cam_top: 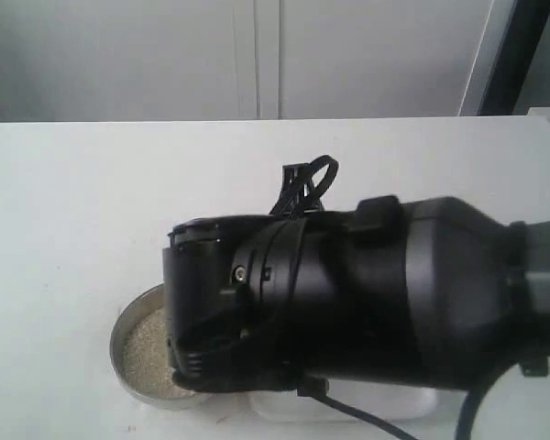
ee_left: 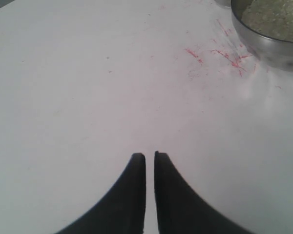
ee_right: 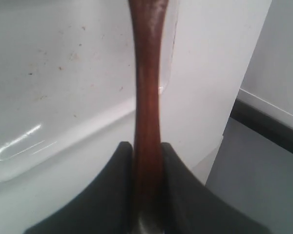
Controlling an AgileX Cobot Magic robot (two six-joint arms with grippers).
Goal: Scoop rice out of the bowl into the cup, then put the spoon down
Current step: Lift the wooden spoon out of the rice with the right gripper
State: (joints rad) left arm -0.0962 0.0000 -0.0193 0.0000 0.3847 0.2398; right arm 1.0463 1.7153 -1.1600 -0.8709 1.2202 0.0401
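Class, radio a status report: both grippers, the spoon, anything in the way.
Left gripper shut, empty. Right gripper shut on spoon handle, over white tray. Rice in bowl. Right arm blocks exterior view; cup unseen.

Right gripper (ee_right: pixel 146 152), jaws closed on the reddish-brown spoon (ee_right: pixel 147 73) handle, above a speckled white tray (ee_right: pixel 49 97); table (ee_right: pixel 215 73) edge and grey floor (ee_right: pixel 254 190) beside.

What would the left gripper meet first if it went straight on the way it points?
Ahead of the left gripper lies only bare table; the bowl sits off that line, depth unclear.
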